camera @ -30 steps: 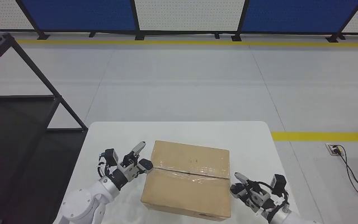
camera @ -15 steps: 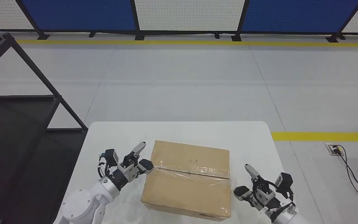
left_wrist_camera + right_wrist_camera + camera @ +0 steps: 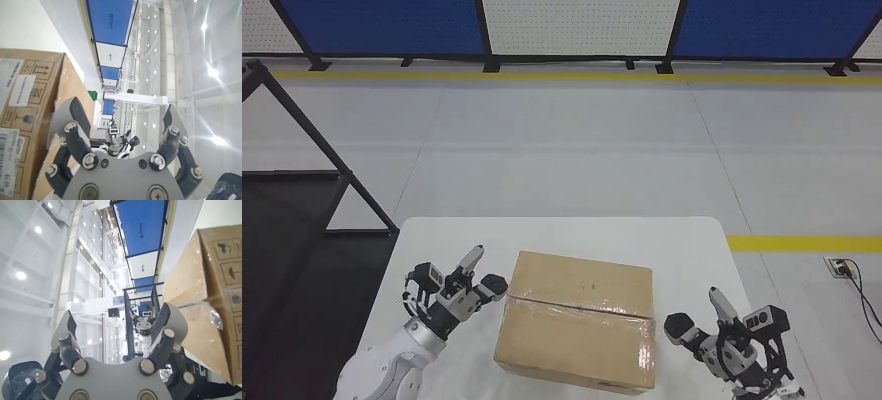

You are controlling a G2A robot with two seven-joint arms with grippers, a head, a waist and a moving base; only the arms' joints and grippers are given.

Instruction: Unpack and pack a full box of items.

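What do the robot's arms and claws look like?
The left arm is round and white, with a thin black cable looping at its wrist. The left claw and right claw match: each has a silver plate with shiny screws, black joints, and two grey fingers wearing black bumpy pads.

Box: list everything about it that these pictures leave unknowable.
Contents: in the top view the box is shut and taped, so its flaps hide the inside.
Underside: hidden against the table.
End labels: cut off by the picture's edge in both wrist views.
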